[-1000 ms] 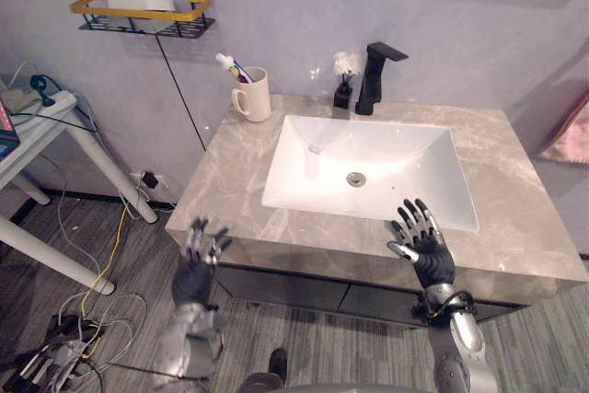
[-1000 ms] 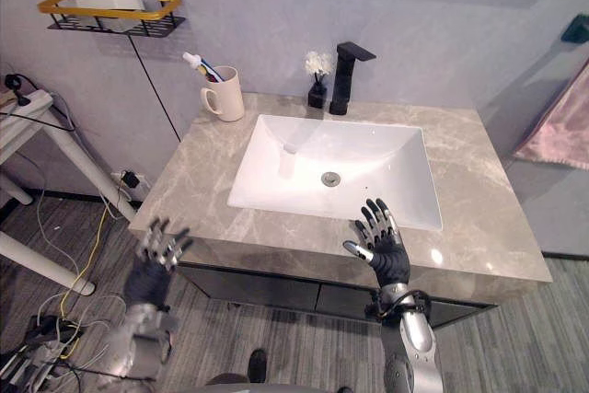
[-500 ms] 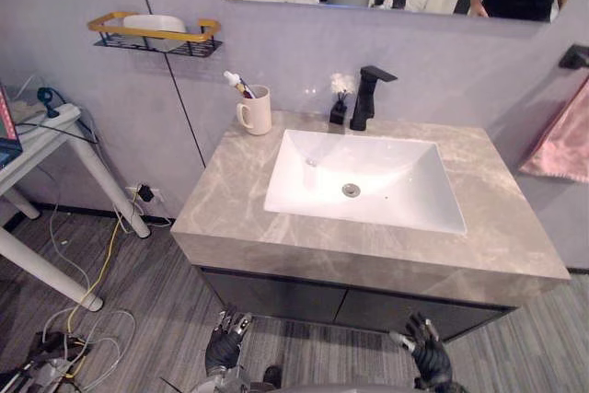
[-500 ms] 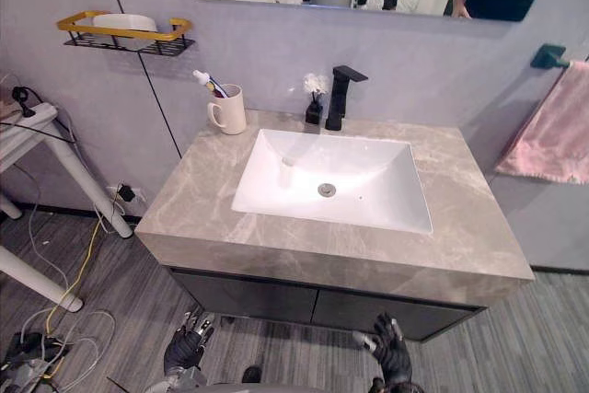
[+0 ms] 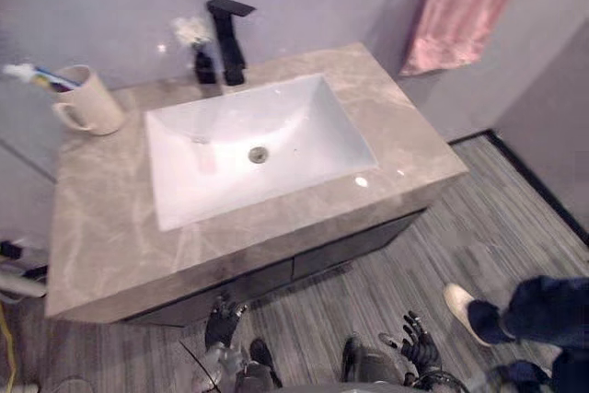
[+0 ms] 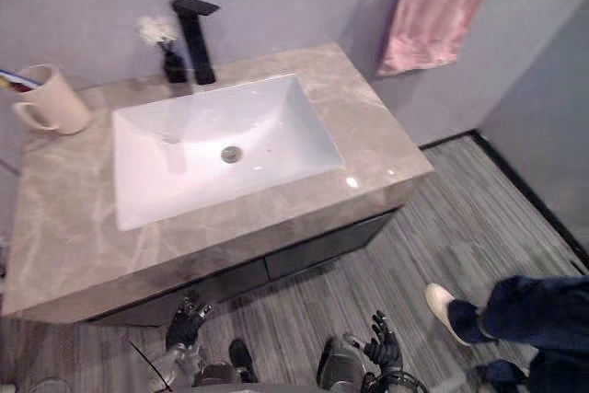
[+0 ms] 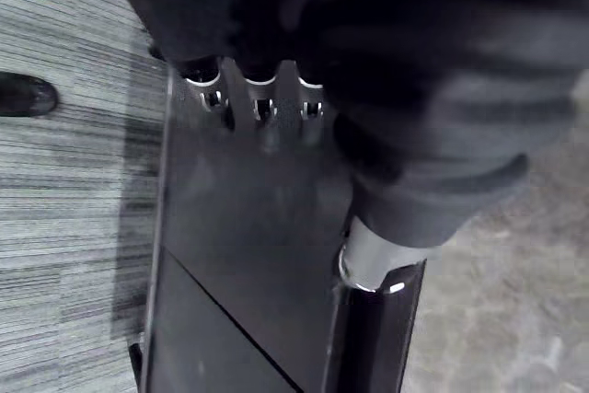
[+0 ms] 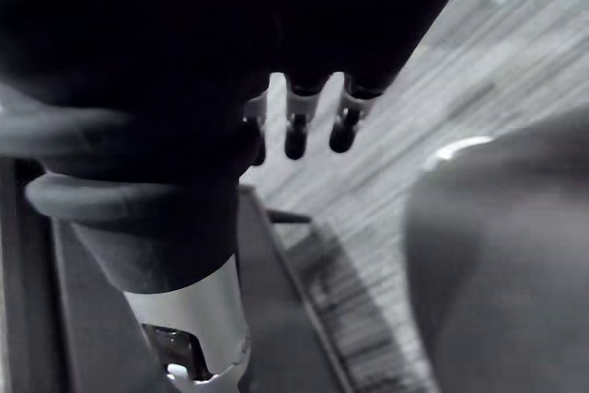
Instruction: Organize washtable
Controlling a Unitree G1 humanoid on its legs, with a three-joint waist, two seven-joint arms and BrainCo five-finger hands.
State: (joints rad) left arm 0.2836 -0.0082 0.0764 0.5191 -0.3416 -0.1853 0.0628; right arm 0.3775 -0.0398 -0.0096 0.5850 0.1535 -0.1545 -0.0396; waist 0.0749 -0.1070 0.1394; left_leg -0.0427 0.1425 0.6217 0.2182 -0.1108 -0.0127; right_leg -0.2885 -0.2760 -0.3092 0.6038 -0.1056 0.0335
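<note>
Left eye view: the marble surface [image 5: 101, 227] carries a white sink [image 5: 294, 135], a black faucet [image 5: 228, 29] with a flower vase [image 5: 198, 52] just beside it, and a cream mug [image 5: 87, 103] of toothbrushes [image 5: 32, 75] at its left back corner. A pink towel [image 5: 465, 6] hangs on the wall. The left hand [image 5: 224, 319] and right hand [image 5: 420, 349] hang low before the cabinet, fingers spread and empty.

Right eye view: a person's pale shoe [image 6: 444, 308] stands at the right.

Left wrist view: straight fingers [image 7: 260, 103] face the dark cabinet front [image 7: 248, 255].

Right wrist view: straight fingers [image 8: 296, 131] hang over the striped floor [image 8: 433, 108].

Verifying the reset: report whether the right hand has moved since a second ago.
Yes. A second ago it was over the countertop front edge beside the sink; now the right hand is lowered, open, below that edge.
</note>
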